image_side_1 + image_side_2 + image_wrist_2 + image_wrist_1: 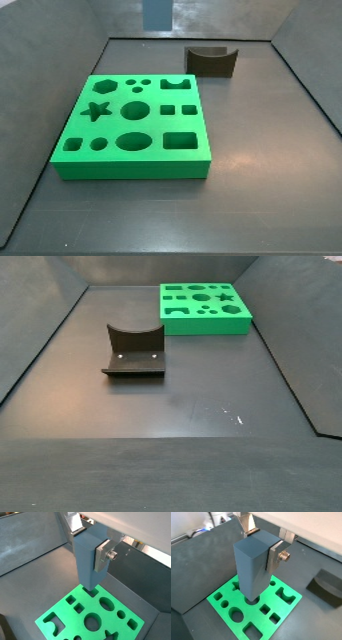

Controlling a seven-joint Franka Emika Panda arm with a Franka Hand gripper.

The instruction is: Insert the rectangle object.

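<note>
Blue-grey rectangle object in gripper jaws — wrist views only.

The gripper has flat silver finger plates, one bearing a screw-like stud; its dark pads show as thin edges.

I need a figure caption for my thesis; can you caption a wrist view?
Gripper holds the rectangle object upright above the green board, its fingers clamped on it.
</note>
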